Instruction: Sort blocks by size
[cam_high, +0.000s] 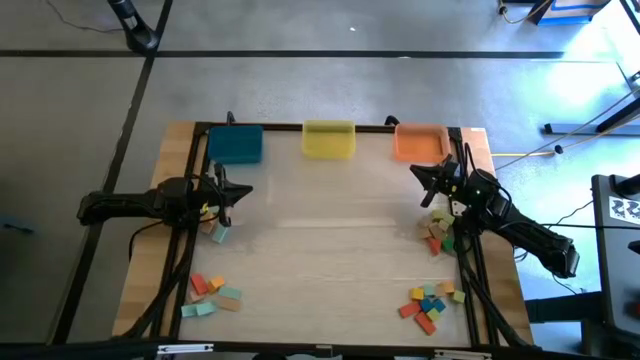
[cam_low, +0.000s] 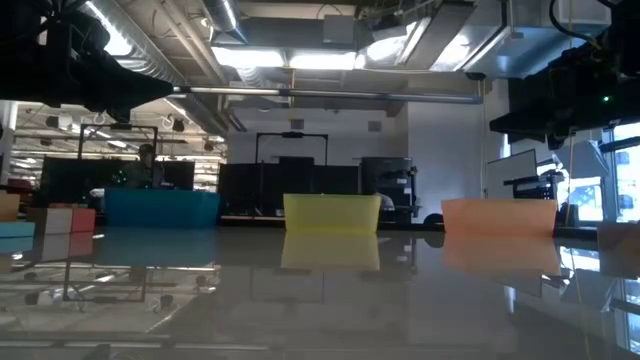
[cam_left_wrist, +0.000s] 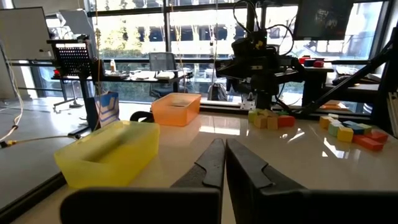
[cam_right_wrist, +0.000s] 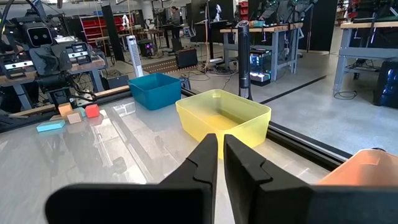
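Note:
Small coloured blocks lie flat on the table in loose heaps: one beside the left arm (cam_high: 213, 232), one at the near left (cam_high: 210, 295), one beside the right arm (cam_high: 437, 235) and one at the near right (cam_high: 428, 303). My left gripper (cam_high: 245, 190) hovers level above the table's left side, pointing right, shut with nothing in it (cam_left_wrist: 222, 143). My right gripper (cam_high: 415, 170) hovers level at the right, pointing toward the far left, shut and empty (cam_right_wrist: 220, 138). The left wrist view shows the right-hand blocks (cam_left_wrist: 268, 119). The right wrist view shows the left-hand ones (cam_right_wrist: 68, 115).
Three bins stand along the far edge: blue (cam_high: 236, 145), yellow (cam_high: 328, 140), orange (cam_high: 420, 142). A dark frame rail (cam_high: 195, 170) borders the table. The middle of the tabletop (cam_high: 330, 250) is bare, glossy white between the block heaps.

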